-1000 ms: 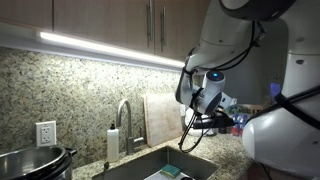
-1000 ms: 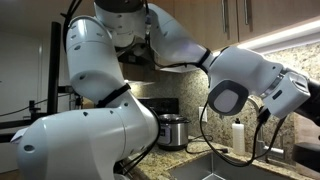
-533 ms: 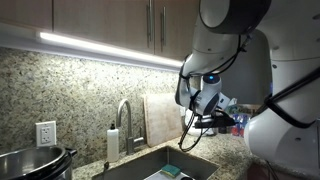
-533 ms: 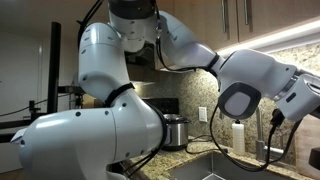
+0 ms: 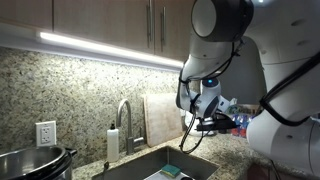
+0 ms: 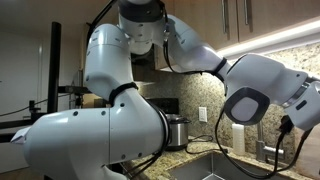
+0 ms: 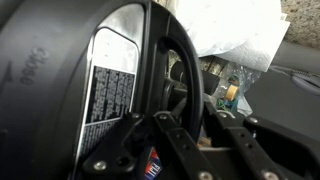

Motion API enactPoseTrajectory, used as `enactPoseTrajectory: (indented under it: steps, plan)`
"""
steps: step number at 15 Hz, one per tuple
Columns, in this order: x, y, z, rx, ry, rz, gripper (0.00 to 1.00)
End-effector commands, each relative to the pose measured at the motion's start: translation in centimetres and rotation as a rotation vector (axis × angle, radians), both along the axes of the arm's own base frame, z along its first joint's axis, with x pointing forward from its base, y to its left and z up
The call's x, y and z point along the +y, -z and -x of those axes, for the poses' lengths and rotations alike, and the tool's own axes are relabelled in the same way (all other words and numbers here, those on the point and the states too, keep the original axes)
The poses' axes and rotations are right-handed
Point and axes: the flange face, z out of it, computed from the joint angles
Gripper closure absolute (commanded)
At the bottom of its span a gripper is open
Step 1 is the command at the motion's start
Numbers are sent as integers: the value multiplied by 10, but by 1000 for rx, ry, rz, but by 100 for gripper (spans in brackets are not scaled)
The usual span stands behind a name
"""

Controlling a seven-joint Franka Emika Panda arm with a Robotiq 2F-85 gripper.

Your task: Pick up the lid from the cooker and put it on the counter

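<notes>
Comparing with the frames of half a second before, found the big white links of the arm (image 5: 222, 25) only slightly shifted at the upper right in an exterior view. Noted the same in an exterior view, with the arm (image 6: 112, 60) shifted to the right and slightly down. Found the wrist cluster (image 5: 207, 102), with its cables, almost where it had been, above the right end of the sink (image 5: 128, 166). Saw no change at the cooker (image 5: 35, 160), low in the near left corner in an exterior view.

Picked out the cooker (image 6: 174, 134) again in an exterior view, small and far behind the arm, standing on the tabletop (image 6: 190, 153). Made out there its silver body and a dark top. Placed the lid in the gripper, right in front of the wrist camera.

Caught the end effector (image 7: 195, 145) in the wrist view, as dark linkage bars along the bottom edge, close before the cooker's black lid and its grey label (image 7: 112, 85). Could not tell how far apart the fingers stood, but the lid lay between them. Held the lid, not the cooker.
</notes>
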Motion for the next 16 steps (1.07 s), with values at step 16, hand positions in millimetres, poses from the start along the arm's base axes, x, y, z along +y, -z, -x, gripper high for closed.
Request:
enactPoseTrajectory:
  steps: [16]
  plan:
    - [-25, 6, -12, -154, 164, -33, 92]
